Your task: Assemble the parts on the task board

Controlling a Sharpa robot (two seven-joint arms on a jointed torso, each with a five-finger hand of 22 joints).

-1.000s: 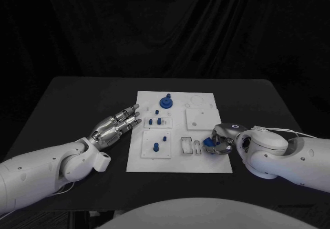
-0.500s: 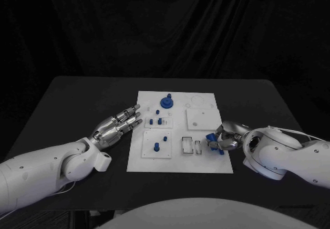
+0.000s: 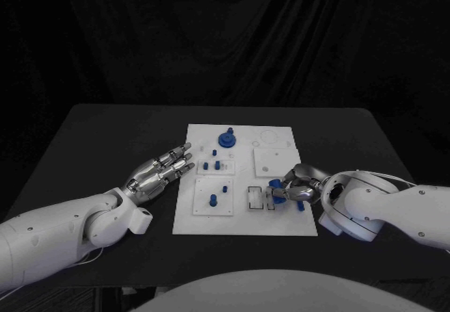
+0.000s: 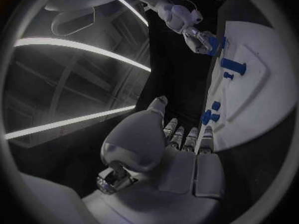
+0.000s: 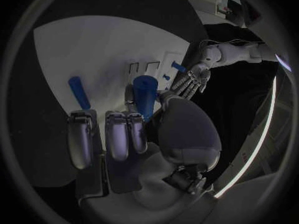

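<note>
Gripping a blue cylindrical part (image 5: 144, 95) between thumb and fingers, the right hand (image 3: 298, 185) has shifted a little inward over the last second, above the task board's (image 3: 244, 224) near-right area, so the part now hangs just beside the two small rectangular slots (image 3: 263, 197) there. In the right wrist view the part stands roughly upright in the grasp, and a second blue part (image 5: 79, 92) lies on the board's white surface just past the fingertips. That shift reads as the carry ending and the placing beginning; whether the part already touches the board cannot be told. Further up the board, blue pegs (image 3: 214, 165) stand in their holders and a blue knob (image 3: 226, 139) sits near the far edge. The left hand (image 3: 159, 170) has not moved: it stays flat, fingers spread and empty, at the board's left edge
</note>
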